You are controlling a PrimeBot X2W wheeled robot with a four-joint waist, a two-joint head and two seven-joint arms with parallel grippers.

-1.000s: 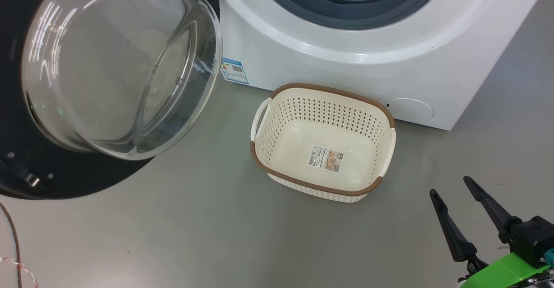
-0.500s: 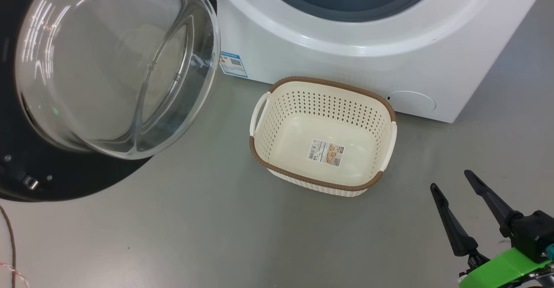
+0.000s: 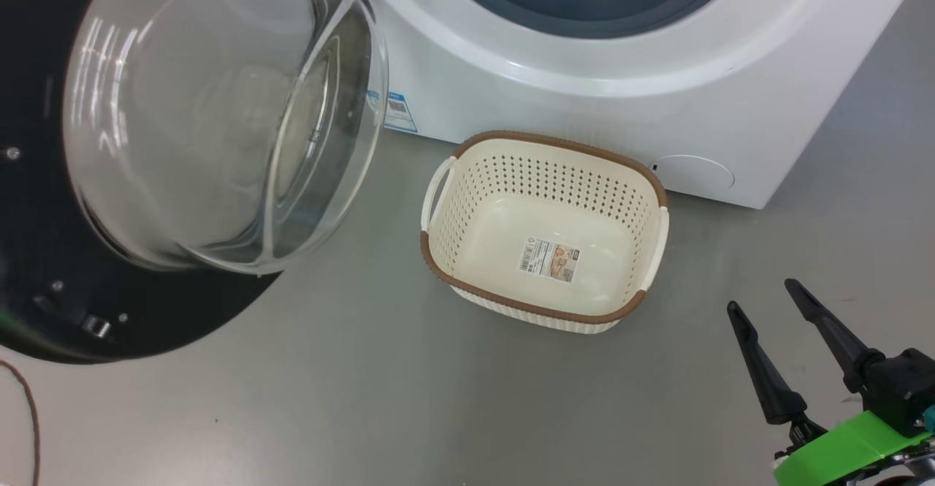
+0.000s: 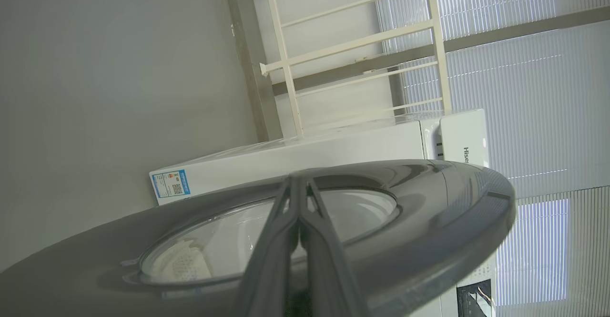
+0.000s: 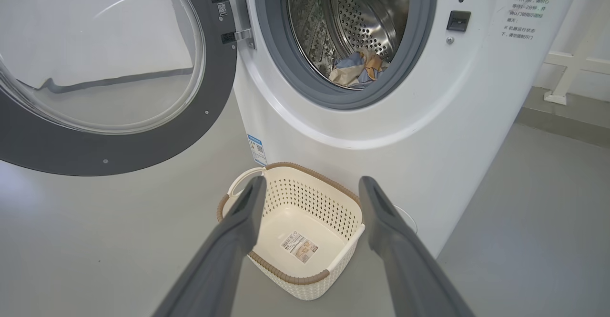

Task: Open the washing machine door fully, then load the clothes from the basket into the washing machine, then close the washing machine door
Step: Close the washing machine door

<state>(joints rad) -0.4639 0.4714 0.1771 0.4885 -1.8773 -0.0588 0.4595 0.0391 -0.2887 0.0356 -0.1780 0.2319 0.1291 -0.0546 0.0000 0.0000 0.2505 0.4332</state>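
While my left hand (image 4: pixel 299 183), fingers pressed together, lies along the outer face of the washing machine door (image 3: pixel 219 128), I cannot tell whether it touches. Ahead of my right hand (image 3: pixel 760 296), fingers apart, sits the basket (image 3: pixel 555 146). Beyond it, the clothes (image 5: pixel 357 69) lie half hidden in the washing machine (image 3: pixel 584 106).

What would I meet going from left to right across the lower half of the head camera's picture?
door → basket → right fingers
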